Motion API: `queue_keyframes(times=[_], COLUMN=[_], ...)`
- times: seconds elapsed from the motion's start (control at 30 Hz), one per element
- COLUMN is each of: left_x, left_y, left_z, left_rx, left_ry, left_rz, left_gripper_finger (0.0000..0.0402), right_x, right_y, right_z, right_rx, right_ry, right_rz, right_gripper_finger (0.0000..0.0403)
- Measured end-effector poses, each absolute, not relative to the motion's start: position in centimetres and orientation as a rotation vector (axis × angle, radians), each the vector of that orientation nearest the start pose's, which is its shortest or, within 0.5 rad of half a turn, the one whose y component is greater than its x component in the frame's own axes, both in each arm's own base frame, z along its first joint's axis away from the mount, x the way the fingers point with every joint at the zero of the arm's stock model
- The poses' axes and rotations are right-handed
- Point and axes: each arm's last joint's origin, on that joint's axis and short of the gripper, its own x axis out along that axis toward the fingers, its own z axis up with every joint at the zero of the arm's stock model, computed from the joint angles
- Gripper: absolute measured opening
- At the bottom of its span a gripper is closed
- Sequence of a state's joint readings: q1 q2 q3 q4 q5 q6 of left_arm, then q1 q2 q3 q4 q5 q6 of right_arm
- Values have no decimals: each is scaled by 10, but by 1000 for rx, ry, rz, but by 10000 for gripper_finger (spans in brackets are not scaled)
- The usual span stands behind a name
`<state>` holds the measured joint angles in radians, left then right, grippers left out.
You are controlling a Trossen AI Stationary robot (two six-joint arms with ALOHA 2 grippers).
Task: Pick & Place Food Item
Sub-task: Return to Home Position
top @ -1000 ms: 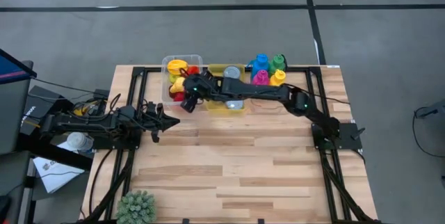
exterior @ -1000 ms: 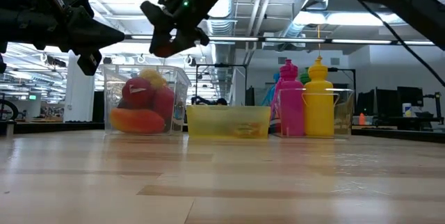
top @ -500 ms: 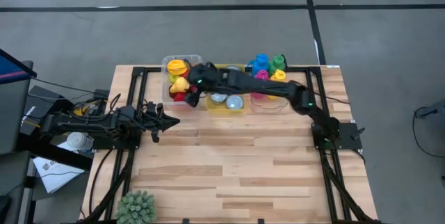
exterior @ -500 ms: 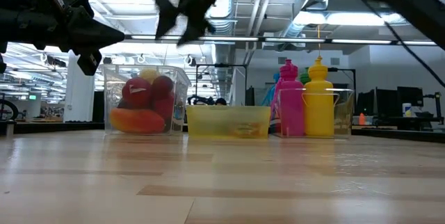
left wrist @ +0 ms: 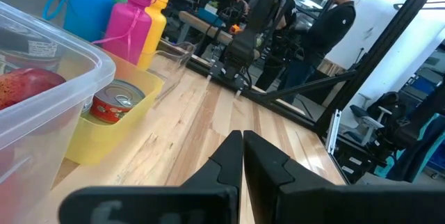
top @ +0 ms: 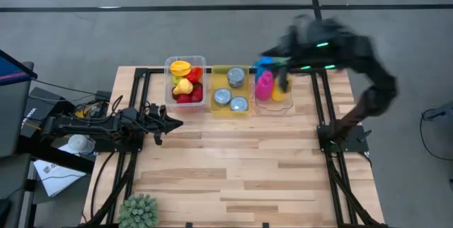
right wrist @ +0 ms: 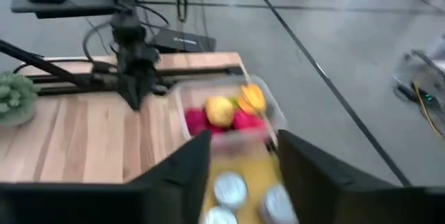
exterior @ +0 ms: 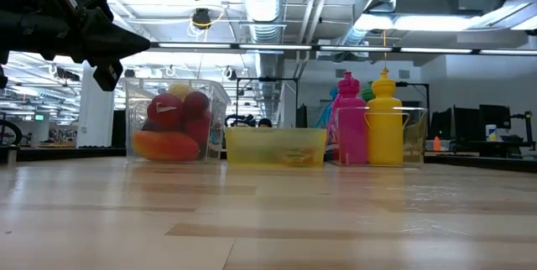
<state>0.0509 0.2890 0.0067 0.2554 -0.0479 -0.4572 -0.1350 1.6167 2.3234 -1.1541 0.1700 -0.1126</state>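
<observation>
- Right gripper (right wrist: 240, 175) hangs high over the far right of the table (top: 241, 164), above the bottles (top: 263, 86). Its fingers are spread and hold nothing. The main risk is the arm folding home too low: its elbow or fingers could catch the tall bottle tops and tip them out of their bin.
- A person (left wrist: 341, 22) in dark clothes stands beyond the table edge on the right arm's side. A wide swing back toward the base may pass close to them if they lean in.
- Left gripper (left wrist: 242, 139) rests low at the left edge with its fingers pressed together, pointing toward the containers. It is well apart from the right arm, so a clash looks unlikely unless both arms cross the middle.
- The transparent container (top: 168, 79) sits at the far edge, just beside the yellow bin (exterior: 274, 146) of cans (top: 222, 97). A trailing cable or finger could nudge it, and a light bin would slide easily.
- Red and yellow fruit (top: 185, 85) lies piled inside the transparent container, the top pieces near the rim. A jolt to the container could roll one out, undoing the placement.
</observation>
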Motion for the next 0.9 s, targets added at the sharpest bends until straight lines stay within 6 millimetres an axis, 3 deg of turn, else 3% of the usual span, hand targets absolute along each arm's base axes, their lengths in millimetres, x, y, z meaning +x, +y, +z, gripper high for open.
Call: queue_keyframes(times=[0.13,0.23,0.3,0.37,0.5,0.6,0.7,0.8,0.9], left_x=[115,115,115,115,115,115,115,115,115], left_y=[7,7,7,7,7,7,7,7,7], left_z=[166,166,166,166,165,165,165,166,166], left_rx=[-457,-457,-457,-457,-457,-457,-457,-457,-457], left_ry=[4,4,4,4,4,4,4,4,4], left_rz=[103,103,103,103,103,103,104,103,104], left_gripper_finger=[2,2,2,2,2,2,2,2,2], right_x=[184,131,107,90,56,37,36,33,45], right_y=[-36,-28,-23,-20,-14,-11,-11,-10,-12], right_z=[539,529,513,491,434,392,344,313,282], right_rx=[-78,-61,-46,-4,77,151,208,247,262], right_ry=[437,372,306,227,86,-51,-90,-212,-234], right_rz=[-304,-312,-314,-319,-323,-318,-315,-298,-303], right_gripper_finger=[93,32,9,10,3,4,2,2,1])
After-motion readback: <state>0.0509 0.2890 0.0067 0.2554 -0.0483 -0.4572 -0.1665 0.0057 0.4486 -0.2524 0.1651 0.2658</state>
